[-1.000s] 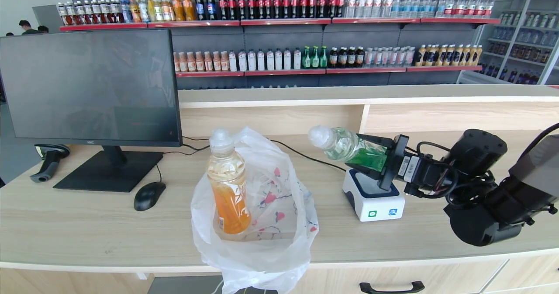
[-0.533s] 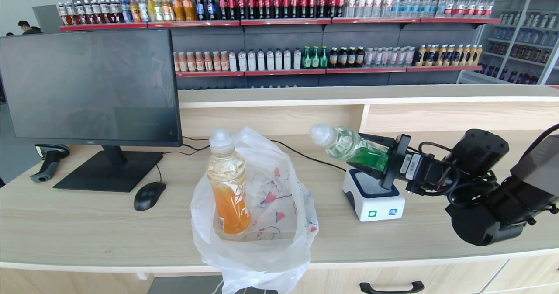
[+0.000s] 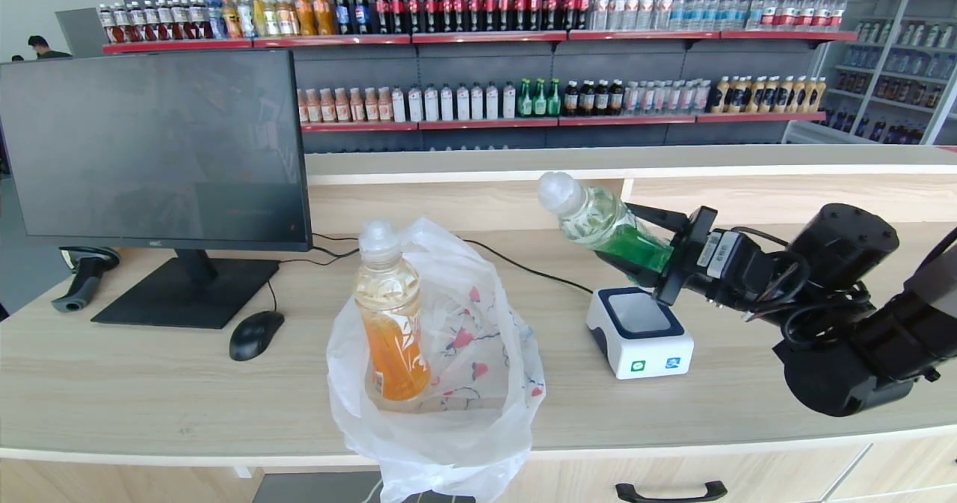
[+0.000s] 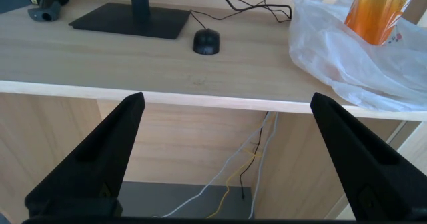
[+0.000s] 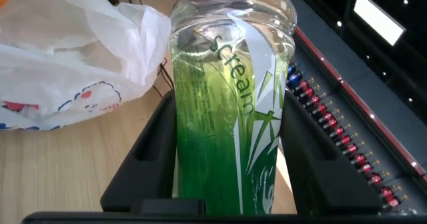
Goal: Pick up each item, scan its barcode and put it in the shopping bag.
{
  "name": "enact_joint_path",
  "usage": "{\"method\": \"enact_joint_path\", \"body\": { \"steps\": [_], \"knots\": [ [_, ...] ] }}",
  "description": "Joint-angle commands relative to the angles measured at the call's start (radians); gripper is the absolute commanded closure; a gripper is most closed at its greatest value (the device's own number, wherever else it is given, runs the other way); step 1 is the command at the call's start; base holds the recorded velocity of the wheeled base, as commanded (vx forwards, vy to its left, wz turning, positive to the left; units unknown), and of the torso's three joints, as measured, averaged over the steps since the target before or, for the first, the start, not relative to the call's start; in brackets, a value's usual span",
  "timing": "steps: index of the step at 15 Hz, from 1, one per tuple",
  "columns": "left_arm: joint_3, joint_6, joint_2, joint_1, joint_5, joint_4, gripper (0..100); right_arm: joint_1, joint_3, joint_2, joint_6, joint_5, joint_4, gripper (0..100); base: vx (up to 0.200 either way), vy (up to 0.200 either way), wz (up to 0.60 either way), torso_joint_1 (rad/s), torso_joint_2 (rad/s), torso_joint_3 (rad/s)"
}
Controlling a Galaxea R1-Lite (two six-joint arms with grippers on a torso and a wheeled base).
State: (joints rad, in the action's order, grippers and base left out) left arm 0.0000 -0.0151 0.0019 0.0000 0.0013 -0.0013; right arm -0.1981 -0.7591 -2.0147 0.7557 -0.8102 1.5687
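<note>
My right gripper (image 3: pixel 649 247) is shut on a clear bottle of green drink (image 3: pixel 607 226), held tilted with its white cap toward the upper left, above the white barcode scanner (image 3: pixel 639 332). In the right wrist view the green bottle (image 5: pixel 230 111) sits between both black fingers (image 5: pixel 150 151). A white plastic shopping bag (image 3: pixel 448 383) stands at the counter's front edge with an orange drink bottle (image 3: pixel 389 316) upright inside it. My left gripper (image 4: pixel 227 151) hangs open just off the counter's front edge, with the bag (image 4: pixel 347 47) and orange bottle (image 4: pixel 380 7) beyond it.
A dark monitor (image 3: pixel 153 152) on a stand, a black mouse (image 3: pixel 255 334) and a handheld scanner (image 3: pixel 82 275) occupy the counter's left side. A cable (image 3: pixel 523 267) runs behind the bag. A raised wooden ledge (image 3: pixel 628 163) and shelves of drinks lie behind.
My right gripper has lifted the green bottle up off the scanner and tilted it more upright. The bag and orange bottle have not moved.
</note>
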Motion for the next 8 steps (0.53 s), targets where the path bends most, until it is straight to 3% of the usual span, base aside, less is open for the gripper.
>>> {"method": "enact_joint_path", "body": {
  "steps": [1, 3, 8],
  "knots": [
    [0.0, 0.0, 0.0, 0.0, 0.0, 0.0, 0, -0.023, 0.001, 0.063, -0.044, 0.045, 0.002, 100, 0.0, 0.0, 0.0, 0.0, 0.0, 0.0],
    [0.0, 0.0, 0.0, 0.0, 0.0, 0.0, 0, -0.055, 0.001, 0.077, -0.105, 0.105, 0.002, 100, 0.0, 0.0, 0.0, 0.0, 0.0, 0.0],
    [0.0, 0.0, 0.0, 0.0, 0.0, 0.0, 0, -0.239, 0.0, 0.116, -0.414, 0.533, 0.002, 100, 0.0, 0.0, 0.0, 0.0, 0.0, 0.0]
  ]
}}
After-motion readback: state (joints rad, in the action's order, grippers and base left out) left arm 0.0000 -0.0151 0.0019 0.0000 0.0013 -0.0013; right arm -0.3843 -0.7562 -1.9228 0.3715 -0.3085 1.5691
